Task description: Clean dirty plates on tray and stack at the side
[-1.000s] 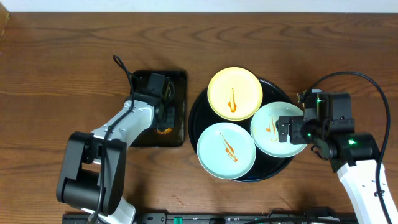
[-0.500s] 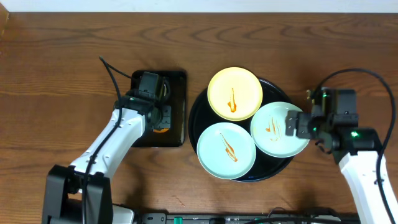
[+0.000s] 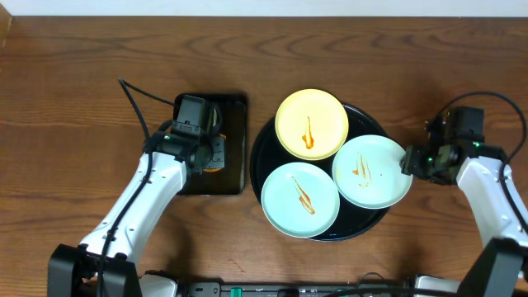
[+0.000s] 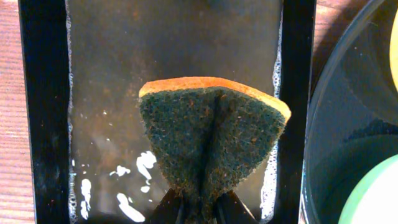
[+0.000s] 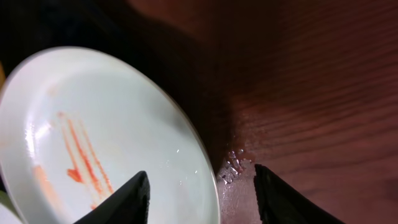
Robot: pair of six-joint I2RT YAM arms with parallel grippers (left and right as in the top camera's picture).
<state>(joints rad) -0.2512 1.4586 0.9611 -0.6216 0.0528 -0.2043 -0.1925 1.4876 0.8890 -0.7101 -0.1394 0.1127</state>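
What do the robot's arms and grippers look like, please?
The left arm and right arm have white links, black joints and thin black cables looping out. The left gripper and right gripper have black tapered fingers. A green light glows near the right wrist.

On the surface [image 3: 82, 66], the rectangular tray [image 3: 235, 140] lies just left of the round tray [image 3: 256, 153]. Three plates sit close together on the round tray: the rear plate [image 3: 311, 124] at its back, the front plate [image 3: 300, 199] before that and slightly left, and the right plate [image 3: 371, 172] at the right, jutting over the rim. The left pincer [image 4: 200, 208] is over the rectangular tray with the sponge [image 4: 211, 137] in it. The right pincer [image 5: 200, 177] straddles the right plate's outer edge.
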